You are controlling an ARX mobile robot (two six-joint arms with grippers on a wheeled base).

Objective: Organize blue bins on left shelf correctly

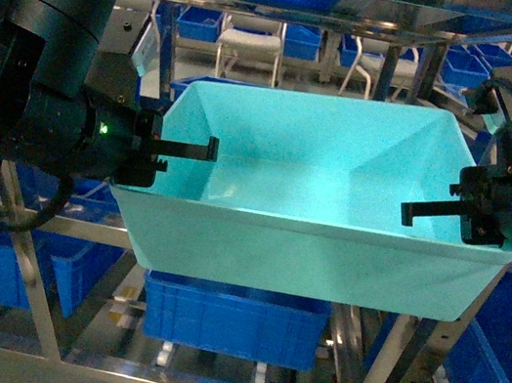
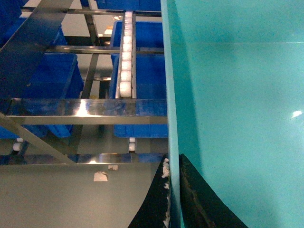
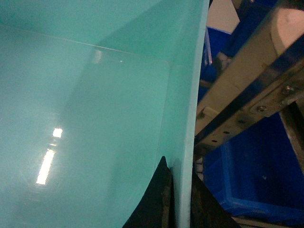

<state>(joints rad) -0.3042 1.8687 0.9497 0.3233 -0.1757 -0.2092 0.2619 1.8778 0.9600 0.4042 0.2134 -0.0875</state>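
Head view: the light turquoise rectangular plastic tub (image 1: pixel 316 217) hangs in front of the shiny stainless-steel open-frame rack (image 1: pixel 39 297), above a dark royal-blue ribbed bin (image 1: pixel 233 319). The left gripper (image 1: pixel 159 150) pinches the tub's left wall; the right gripper (image 1: pixel 451 211) pinches its right wall.

Left wrist view: two black fingers (image 2: pixel 202 199) clamp the tub's wall (image 2: pixel 237 95), one on each side; left of the tub runs a white roller track (image 2: pixel 126 61).

Right wrist view: black fingers (image 3: pixel 156 202) likewise straddle the tub's wall (image 3: pixel 95 118), steel rail (image 3: pixel 247 90) to its right.
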